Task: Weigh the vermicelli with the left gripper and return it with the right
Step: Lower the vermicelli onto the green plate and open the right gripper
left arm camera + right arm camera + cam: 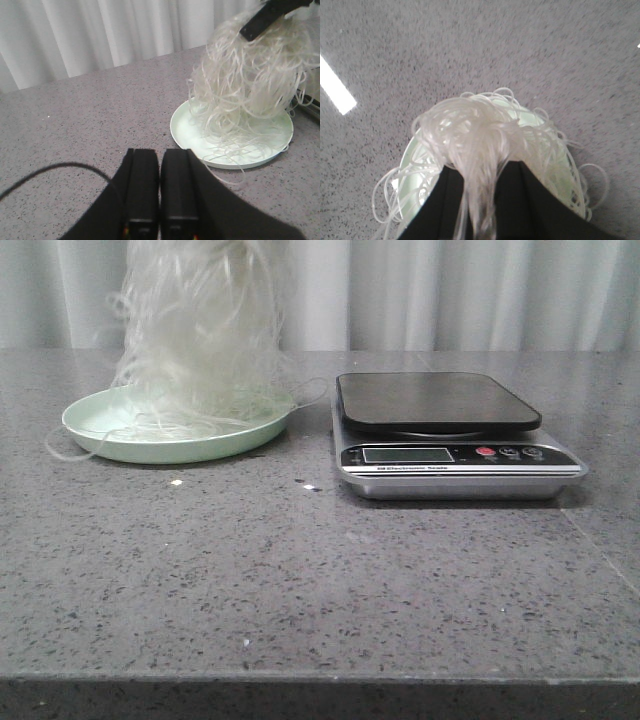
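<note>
My right tool [480, 200] pinches the vermicelli [200, 335] by its top, the light, springy tangle trailing onto the pale green plate [100, 430] beside the kitchen scale [450, 430], while my left tool [160, 185] hangs closed, empty.

A pale green plate [100, 430] was set on the grey speckled table [300, 580]. A silver digital scale [455, 462] with a black platform [435, 400] was positioned just beside the plate. White curtains [450, 290] were hung behind the table.
</note>
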`<state>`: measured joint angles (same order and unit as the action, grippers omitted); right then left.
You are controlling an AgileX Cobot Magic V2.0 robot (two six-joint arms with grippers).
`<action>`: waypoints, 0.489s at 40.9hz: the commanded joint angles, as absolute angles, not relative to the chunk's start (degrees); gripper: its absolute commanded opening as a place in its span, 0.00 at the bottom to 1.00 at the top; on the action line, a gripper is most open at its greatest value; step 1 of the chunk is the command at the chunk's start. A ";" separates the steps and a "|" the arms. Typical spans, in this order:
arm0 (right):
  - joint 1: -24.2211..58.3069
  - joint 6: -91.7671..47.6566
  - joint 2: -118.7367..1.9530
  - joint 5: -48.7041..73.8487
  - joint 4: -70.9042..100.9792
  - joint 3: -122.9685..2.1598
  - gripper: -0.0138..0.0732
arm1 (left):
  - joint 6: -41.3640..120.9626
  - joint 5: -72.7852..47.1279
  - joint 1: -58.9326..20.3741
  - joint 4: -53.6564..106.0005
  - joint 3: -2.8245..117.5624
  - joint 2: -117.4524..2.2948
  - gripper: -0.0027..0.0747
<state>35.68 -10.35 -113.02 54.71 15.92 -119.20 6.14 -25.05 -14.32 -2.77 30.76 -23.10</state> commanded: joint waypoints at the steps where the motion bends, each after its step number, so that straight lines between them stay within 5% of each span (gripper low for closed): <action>1: 36.18 -11.06 -111.16 51.79 16.90 -121.25 0.33 | 5.61 -20.23 -14.41 -2.59 32.31 -23.47 0.21; 20: 36.49 -11.06 -115.12 55.06 16.90 -121.05 0.33 | 5.61 -20.23 -14.41 -2.59 32.31 -23.47 0.21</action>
<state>36.52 -10.49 -118.59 57.27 15.92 -119.20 6.14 -25.05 -14.32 -2.77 30.76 -23.10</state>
